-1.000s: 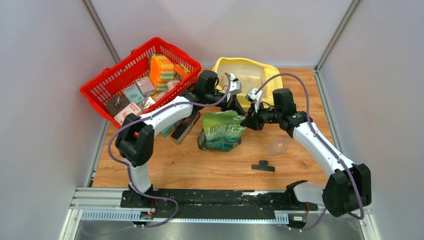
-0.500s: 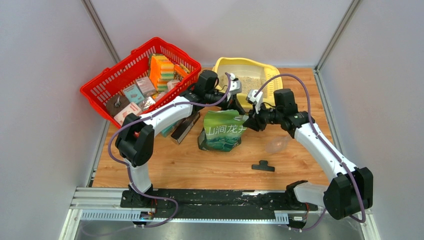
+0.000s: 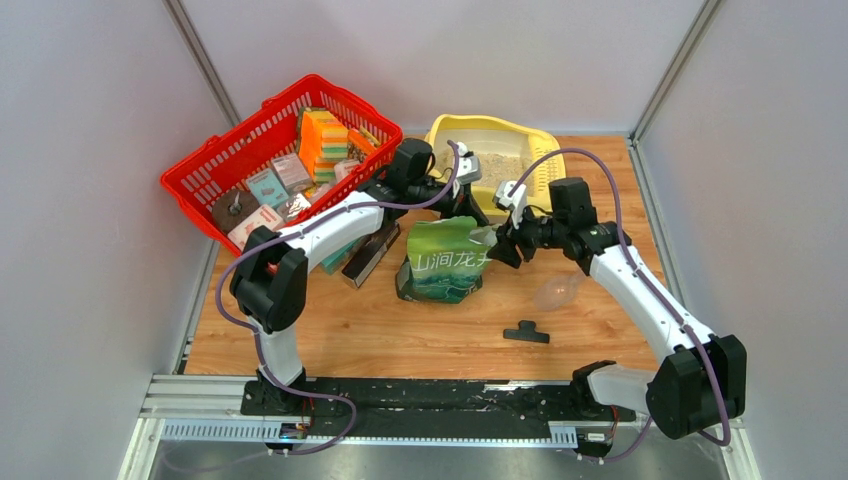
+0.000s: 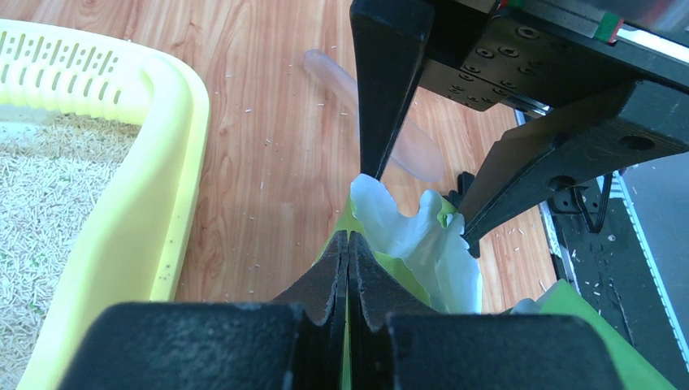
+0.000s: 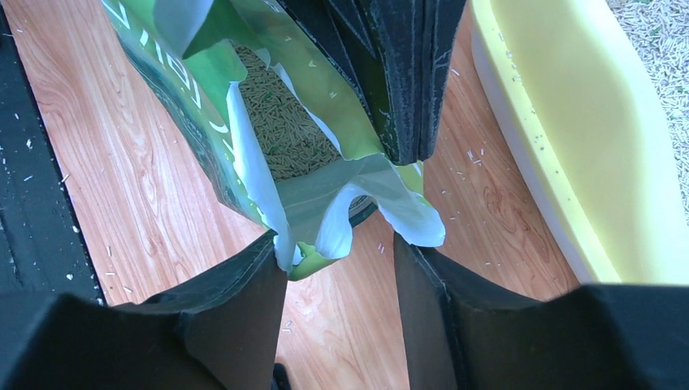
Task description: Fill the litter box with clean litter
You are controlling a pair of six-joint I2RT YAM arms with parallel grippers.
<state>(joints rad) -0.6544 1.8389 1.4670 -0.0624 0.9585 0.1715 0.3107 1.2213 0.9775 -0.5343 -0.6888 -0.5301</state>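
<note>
The pale yellow litter box (image 3: 543, 140) stands at the back, with beige litter (image 3: 497, 160) in its basin. It also shows in the left wrist view (image 4: 175, 162) and the right wrist view (image 5: 552, 138). A green printed bag (image 3: 445, 262) stands upright in front of it, its top torn open, with litter granules (image 5: 280, 122) visible inside. My left gripper (image 4: 348, 236) is shut on the bag's top edge (image 4: 410, 236). My right gripper (image 5: 337, 240) is open, its fingers either side of the bag's torn white flap (image 5: 341, 219).
A red mesh basket (image 3: 280, 150) with boxes and sponges stands at the back left. A dark box (image 3: 368, 255) lies left of the bag. A clear scoop (image 3: 556, 292) and a black clip (image 3: 526, 332) lie on the wood to the right front. Loose granules dot the table.
My right arm has shifted slightly to the right. The bag's top right corner has lifted a little towards the right gripper. The left gripper keeps its hold.
</note>
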